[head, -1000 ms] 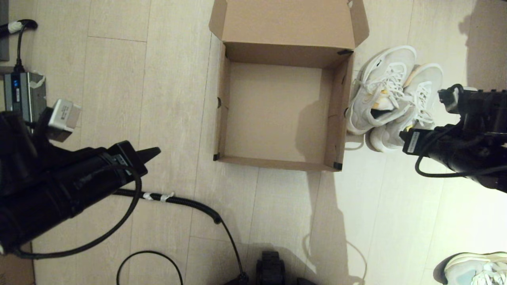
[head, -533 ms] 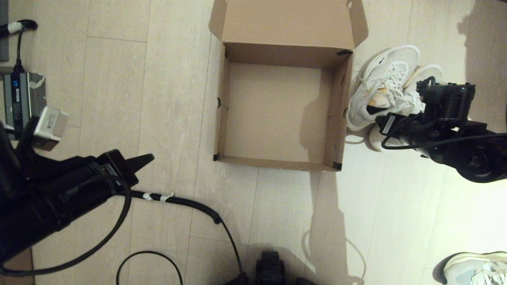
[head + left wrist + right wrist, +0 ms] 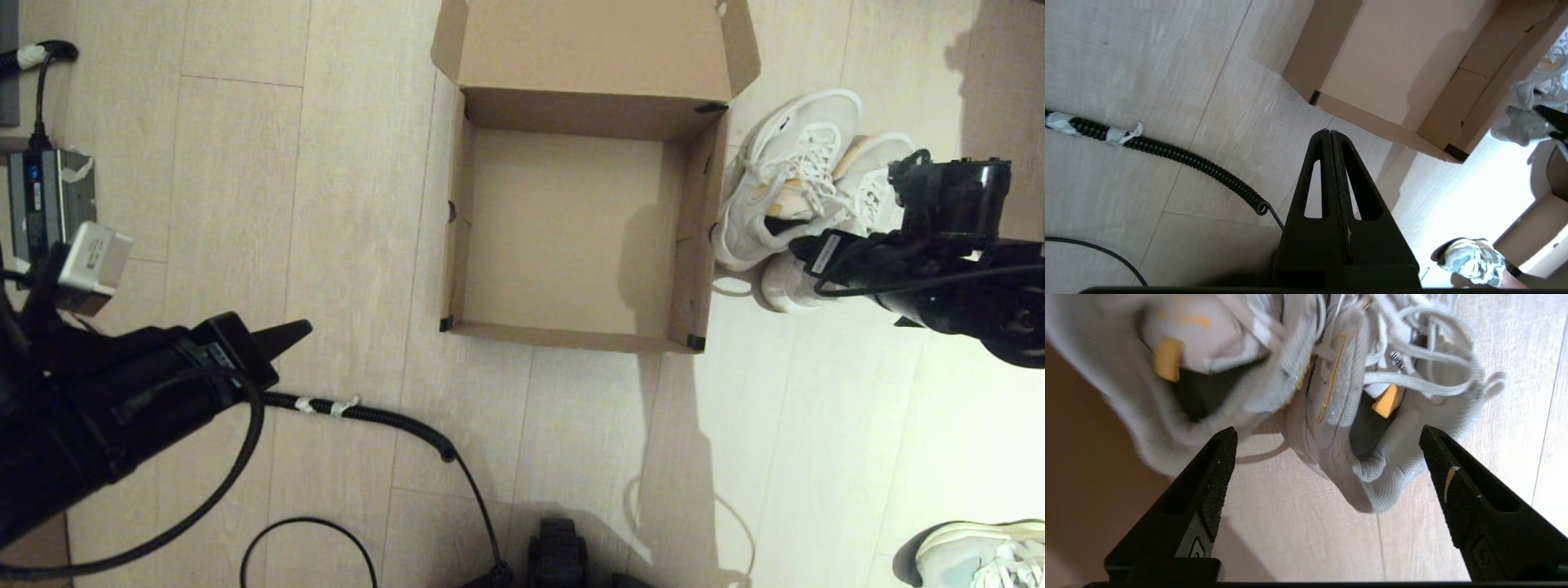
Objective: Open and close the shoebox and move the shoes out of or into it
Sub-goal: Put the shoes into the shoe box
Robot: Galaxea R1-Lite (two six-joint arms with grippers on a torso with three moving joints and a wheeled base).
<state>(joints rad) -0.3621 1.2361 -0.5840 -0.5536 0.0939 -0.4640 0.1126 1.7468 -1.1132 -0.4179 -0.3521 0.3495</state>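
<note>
The shoebox (image 3: 571,220) sits on the plank floor (image 3: 326,204) with its lid flap folded back and its plain cardboard well bare; black tape marks its near corners. We see open floor along its left wall and in front of it, crossed only by a coiled black cable (image 3: 367,415). The shoes (image 3: 796,192), white mesh with tangled white laces and small yellow tabs, lie side by side just beside the box's right wall, one pressed against it. Our right gripper (image 3: 1327,453) hangs over their heels, fingers (image 3: 1216,465) spread wide with only the outer shoe's collar between them, touching neither shoe. A second ago that arm stood further back from the pair, and it has since come over the outer shoe. Our left gripper (image 3: 1331,132), fingers together, hangs high over the floor, left of the box's near corner.
</note>
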